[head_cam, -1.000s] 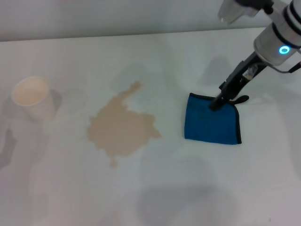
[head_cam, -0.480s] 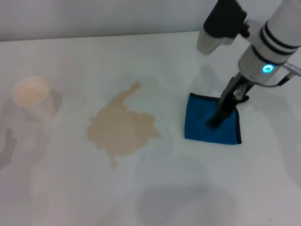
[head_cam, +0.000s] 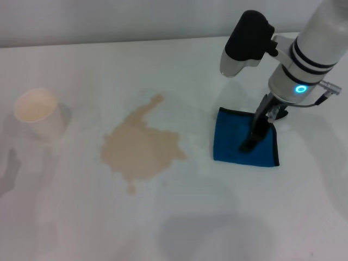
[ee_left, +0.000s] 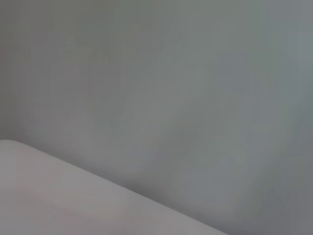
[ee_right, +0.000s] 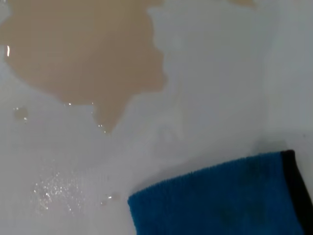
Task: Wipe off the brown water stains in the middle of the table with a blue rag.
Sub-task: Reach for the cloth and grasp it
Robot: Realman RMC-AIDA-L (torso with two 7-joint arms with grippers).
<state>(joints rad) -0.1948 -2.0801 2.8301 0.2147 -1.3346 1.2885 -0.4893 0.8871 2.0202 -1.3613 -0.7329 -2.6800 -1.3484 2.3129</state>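
The blue rag [head_cam: 231, 142] lies flat on the white table [head_cam: 228, 217], to the right of the brown water stains [head_cam: 141, 148]. The stain is one tan blotch with a thin tail pointing to the far side. My right gripper [head_cam: 247, 145] reaches down from the right over the middle of the rag. In the right wrist view, the rag [ee_right: 220, 198] and the stain [ee_right: 83, 49] lie a short strip of bare table apart. My left gripper is out of view.
A cream paper cup [head_cam: 37, 111] stands at the far left of the table. The left wrist view holds only a grey wall and a pale edge [ee_left: 73, 200]. Small droplets [ee_right: 54, 191] glisten on the table near the rag.
My right arm has moved lower over the table. Its gripper has come down toward the rag's middle. The rag and stain have not moved.
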